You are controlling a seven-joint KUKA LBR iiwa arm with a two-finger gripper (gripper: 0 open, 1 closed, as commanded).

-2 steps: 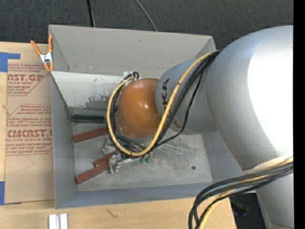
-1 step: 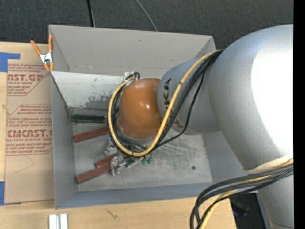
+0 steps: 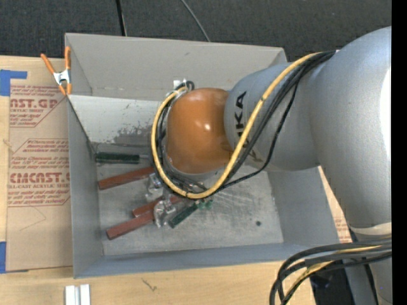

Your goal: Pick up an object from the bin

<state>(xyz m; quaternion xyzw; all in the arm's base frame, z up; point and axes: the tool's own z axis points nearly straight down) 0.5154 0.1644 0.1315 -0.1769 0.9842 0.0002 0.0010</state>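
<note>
**A:** Camera view, entry. The claw [image 3: 160, 203] sits low under the orange cover [image 3: 194, 129], over the floor of the bin [image 3: 82, 189], left of centre. Apart or together? I cannot tell; the cover and cables mask it.

**B:** Noted. Nearest things?

**A:** The right end of the middle red-brown strip [image 3: 142, 210] lies at the claw. A short dark green piece [image 3: 186, 213] lies just beside the claw on its right. Whether either is touched, I cannot tell. The upper red-brown strip [image 3: 126, 179] and the lower red-brown strip [image 3: 129, 227] lie near on the left. A dark green bar [image 3: 117, 158] lies apart, by the sloped back wall.

**B:** Nothing seen gripped, then. Judgement on doing the pick well?

**A:** Likely candidate is the middle strip or the green piece. The strips lie flat and thin, so the claw should straddle one across its narrow width and press close to the floor before closing. Risk: catching two things at once, or a strip pivoting out when gripped at its end. Lift straight up.
</note>
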